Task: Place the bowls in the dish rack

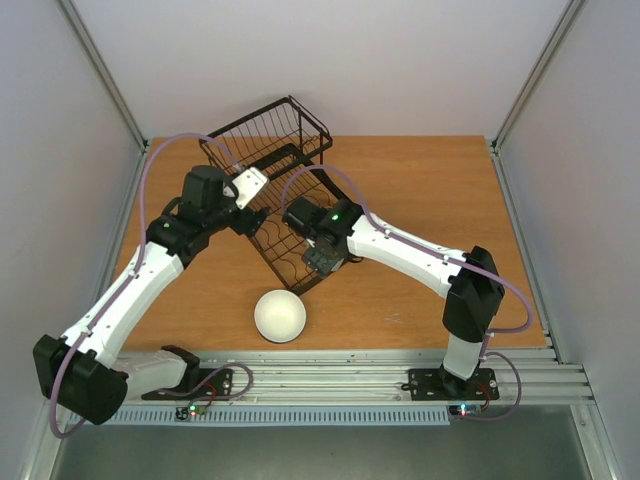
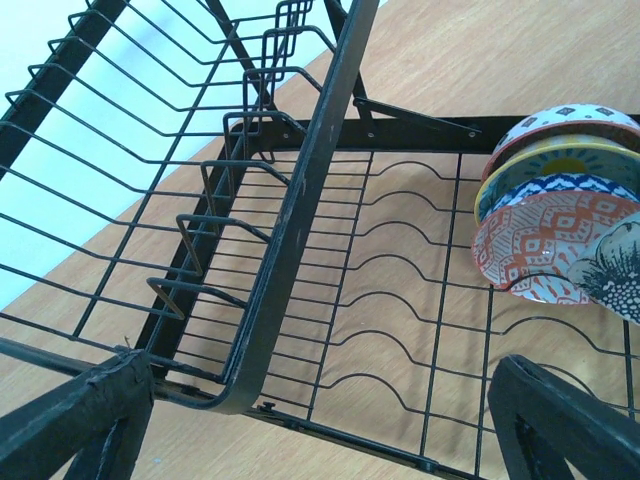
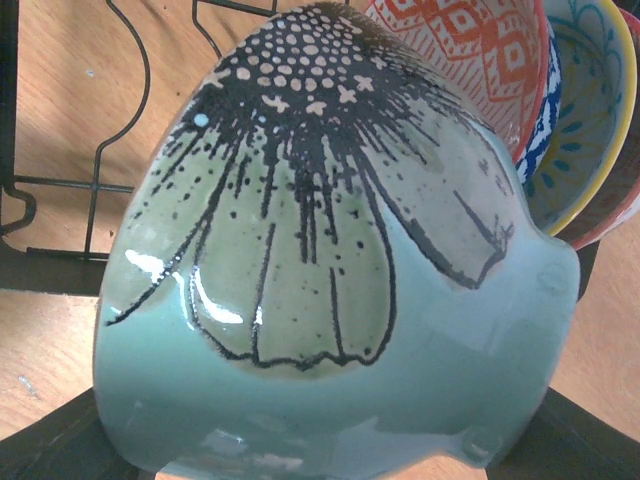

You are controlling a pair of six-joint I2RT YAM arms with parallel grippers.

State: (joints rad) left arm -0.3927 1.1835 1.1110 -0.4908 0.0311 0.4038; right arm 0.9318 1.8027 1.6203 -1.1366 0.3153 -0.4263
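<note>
Noted one white bowl (image 1: 280, 315) loose on the table (image 1: 430, 200), nearest the bases, not yet loaded. Beyond it, found right gripper (image 1: 322, 262) clamped on one mint flower-print bowl (image 3: 330, 250), tilted on edge to suit the dish rack (image 1: 268, 128) slots, against four patterned bowls (image 2: 540, 250) standing there. Farther, found left gripper (image 2: 325, 410) spread wide, holding nothing, beside the raised basket (image 2: 130, 180), seemingly on standby. Counted six bowls, one rack.

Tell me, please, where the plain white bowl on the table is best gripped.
Take the white bowl by its rim from above, one finger inside, one outside. It sits upright, mouth up, apart from the dish rack, and its round body probably spans too wide for the jaws.
</note>
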